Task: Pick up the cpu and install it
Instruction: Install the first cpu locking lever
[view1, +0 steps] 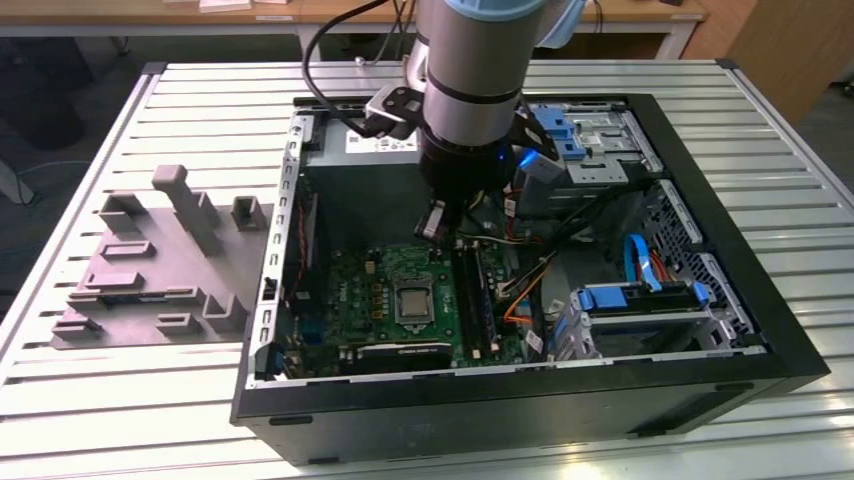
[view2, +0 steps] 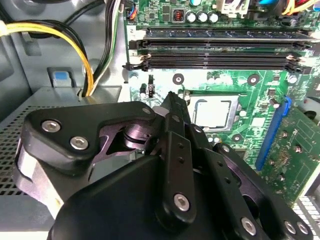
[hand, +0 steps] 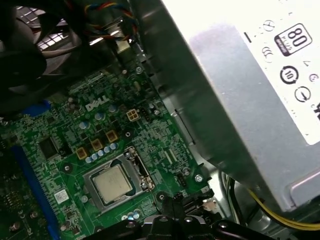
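Black jaws of the gripper (view2: 172, 107), clenched on nothing, are hovering over the motherboard (hand: 65, 150) near the cpu (hand: 112, 183) sitting in its socket.

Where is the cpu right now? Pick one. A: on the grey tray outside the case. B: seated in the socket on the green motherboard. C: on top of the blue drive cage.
B: in both wrist views the cpu sits flat within the socket frame on the motherboard, with the gripper just beside it.
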